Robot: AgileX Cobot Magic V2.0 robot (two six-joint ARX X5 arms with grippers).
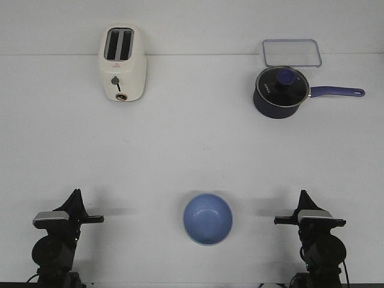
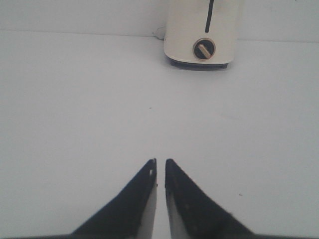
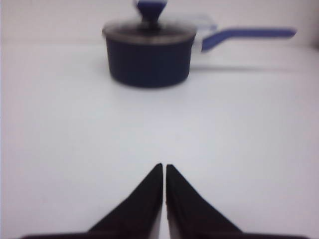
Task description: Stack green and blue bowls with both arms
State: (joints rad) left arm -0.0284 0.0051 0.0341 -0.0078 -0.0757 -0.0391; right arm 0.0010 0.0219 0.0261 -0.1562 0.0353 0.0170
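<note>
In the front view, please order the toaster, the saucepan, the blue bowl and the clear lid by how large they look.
1. Toaster
2. Saucepan, counting its long handle
3. and 4. Blue bowl and clear lid: too alike to rank, and the bowl sits nearer the camera.

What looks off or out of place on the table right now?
Only one bowl shows: the periwinkle blue round bowl sits upright between the arms, and no green bowl can be made out separately. Whether it sits beneath the blue one cannot be told. The cream toaster, navy lidded saucepan and clear rectangular lid look undisturbed.
</note>
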